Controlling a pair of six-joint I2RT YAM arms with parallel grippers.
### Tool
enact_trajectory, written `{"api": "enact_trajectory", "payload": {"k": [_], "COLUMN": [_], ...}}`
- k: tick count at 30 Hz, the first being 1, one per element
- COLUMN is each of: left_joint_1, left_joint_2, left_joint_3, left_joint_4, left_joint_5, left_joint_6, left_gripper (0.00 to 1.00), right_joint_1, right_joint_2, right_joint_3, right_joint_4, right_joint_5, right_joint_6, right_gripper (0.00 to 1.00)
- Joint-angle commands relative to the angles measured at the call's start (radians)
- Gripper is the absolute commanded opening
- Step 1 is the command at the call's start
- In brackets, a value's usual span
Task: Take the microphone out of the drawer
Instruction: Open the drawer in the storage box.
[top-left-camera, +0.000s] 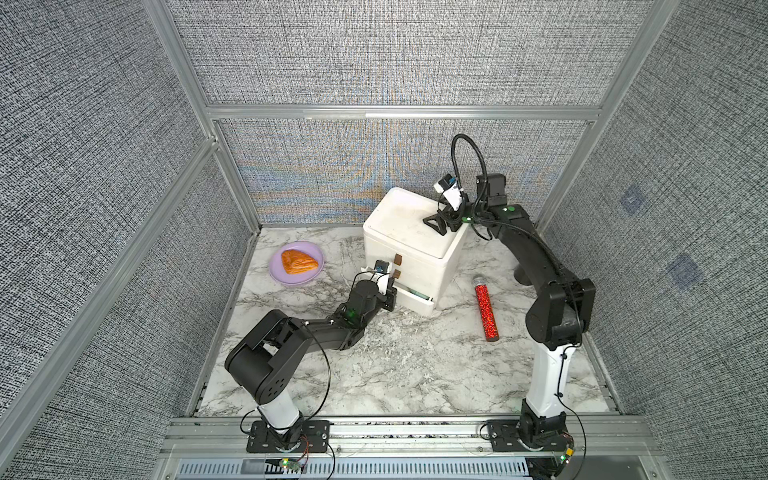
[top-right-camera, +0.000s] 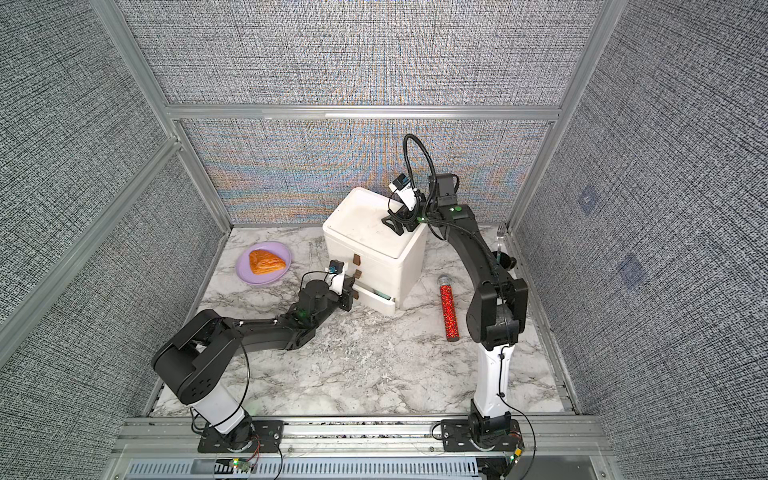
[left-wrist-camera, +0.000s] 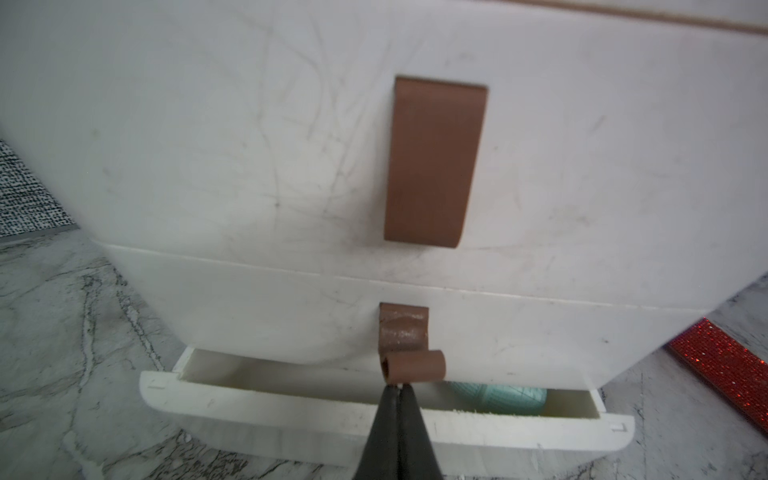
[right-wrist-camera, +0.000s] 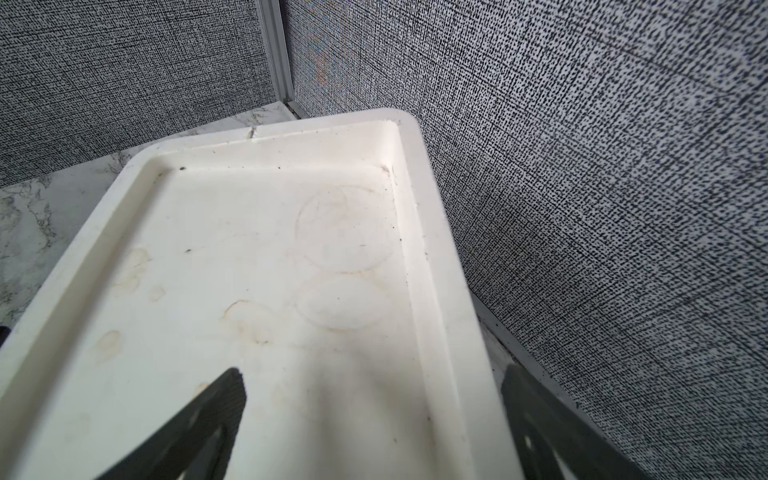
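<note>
The white drawer unit (top-left-camera: 411, 232) stands at the back of the marble table. Its bottom drawer (top-left-camera: 415, 301) (left-wrist-camera: 291, 411) is pulled out a little. My left gripper (left-wrist-camera: 399, 387) (top-right-camera: 349, 297) is shut on that drawer's brown loop handle (left-wrist-camera: 413, 365). Inside the gap lies a teal ribbed object (left-wrist-camera: 498, 397), mostly hidden. A red glitter microphone (top-left-camera: 486, 309) (top-right-camera: 448, 309) with a silver head lies on the table to the right of the unit, and its red body (left-wrist-camera: 731, 365) also shows in the left wrist view. My right gripper (right-wrist-camera: 374, 374) (top-left-camera: 440, 222) hangs open over the unit's recessed top, holding nothing.
A purple plate (top-left-camera: 276, 270) with a pastry (top-left-camera: 298, 261) sits at the back left. Two closed drawers with brown tabs (left-wrist-camera: 432, 162) are above the open one. Grey panel walls enclose the table on three sides.
</note>
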Motion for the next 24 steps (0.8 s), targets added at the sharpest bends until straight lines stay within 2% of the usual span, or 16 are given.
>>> {"api": "enact_trajectory", "payload": {"k": [1, 11, 13, 16, 18, 24], "left_joint_1": [0.000, 0.000, 0.000, 0.000, 0.000, 0.001], "left_joint_2": [-0.020, -0.048, -0.024, 0.018, 0.038, 0.077], "left_joint_3": [-0.004, 0.010, 0.050, 0.083, 0.091, 0.103], "left_joint_4": [0.038, -0.048, -0.097, -0.115, -0.106, -0.078], "left_joint_5": [0.000, 0.008, 0.034, 0.066, 0.064, 0.072], "left_joint_6": [0.005, -0.004, -0.009, -0.020, -0.028, 0.010], "left_gripper": [0.00, 0.02, 0.20, 0.36, 0.40, 0.40], "right_joint_1": [0.000, 0.001, 0.001, 0.001, 0.001, -0.001], "right_joint_2": [0.023, 0.023, 0.023, 0.022, 0.022, 0.022], "right_joint_3": [-0.017, -0.018, -0.017, -0.019, -0.019, -0.021], "right_joint_4": [-0.241, -0.240, -0.241, -0.241, -0.243, -0.242], "right_joint_5": [-0.010, -0.012, -0.011, -0.011, -0.010, -0.008], "right_joint_6": [0.059, 0.060, 0.059, 0.059, 0.056, 0.055], "right_gripper": [0.98, 0.98, 0.98, 0.98, 0.98, 0.98]}}
